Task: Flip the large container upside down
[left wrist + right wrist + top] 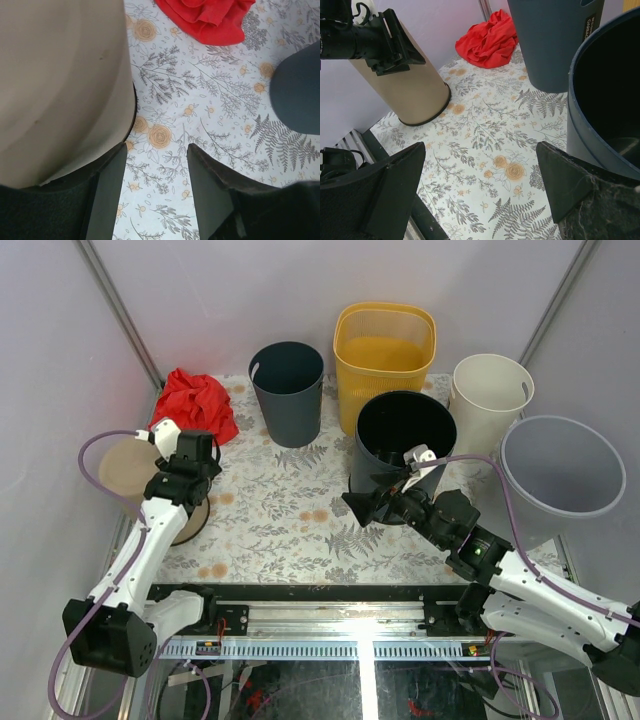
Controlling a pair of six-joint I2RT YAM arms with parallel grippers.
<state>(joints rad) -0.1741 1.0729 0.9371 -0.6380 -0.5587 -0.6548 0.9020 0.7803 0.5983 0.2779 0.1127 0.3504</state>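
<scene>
We find the tall tan plastic container (415,90) standing mouth down, long axis vertical, at the left edge of the tabletop (210,115). It lies just outside the left jaws, half open and empty; the right jaws, wide open and empty, face it from well apart.

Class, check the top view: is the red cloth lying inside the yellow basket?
No, the red cloth lies at the far left, well apart from the yellow basket.
</scene>
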